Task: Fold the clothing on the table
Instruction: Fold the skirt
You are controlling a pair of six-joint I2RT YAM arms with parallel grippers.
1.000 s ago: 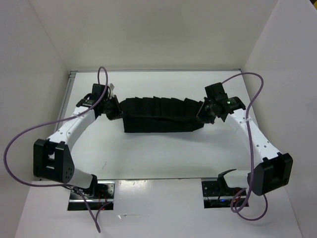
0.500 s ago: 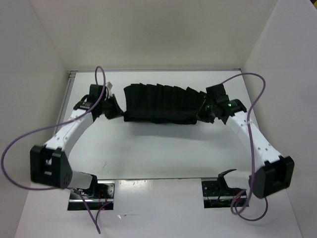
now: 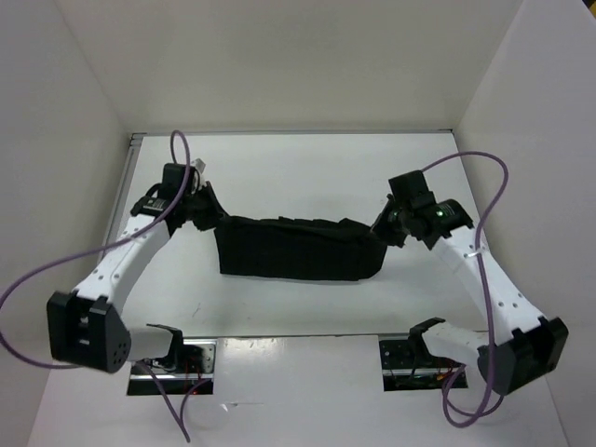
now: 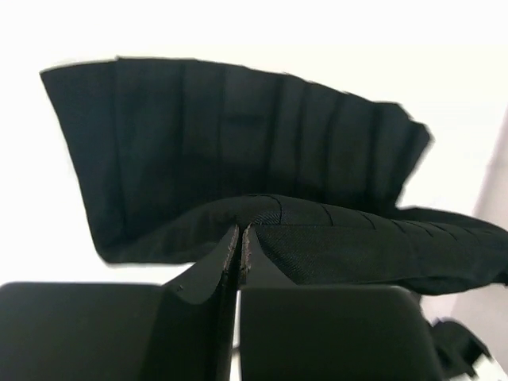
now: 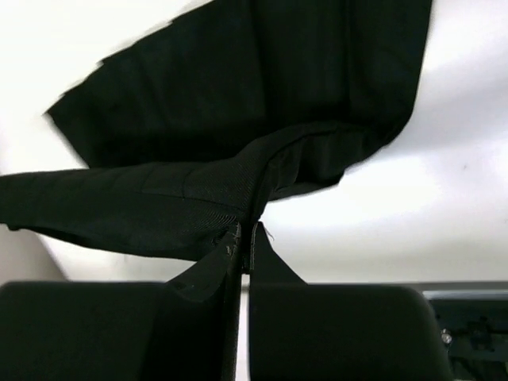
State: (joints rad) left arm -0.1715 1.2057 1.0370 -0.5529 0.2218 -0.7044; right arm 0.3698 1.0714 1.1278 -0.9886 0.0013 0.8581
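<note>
Clothing (image 3: 298,250) strung out as a long black band across the middle of the worktop (image 3: 279,307), held at its 2 ends. Left hand (image 3: 210,216) pinched tight on the left end; right hand (image 3: 385,227) pinched tight on the right end. Wrist views: each hand's fingers pressed together with a fold of faintly ribbed fabric nipped at the tips (a second, pleated layer spreads out beyond it). Whether the band's lower edge touches the worktop, cannot tell.
</note>
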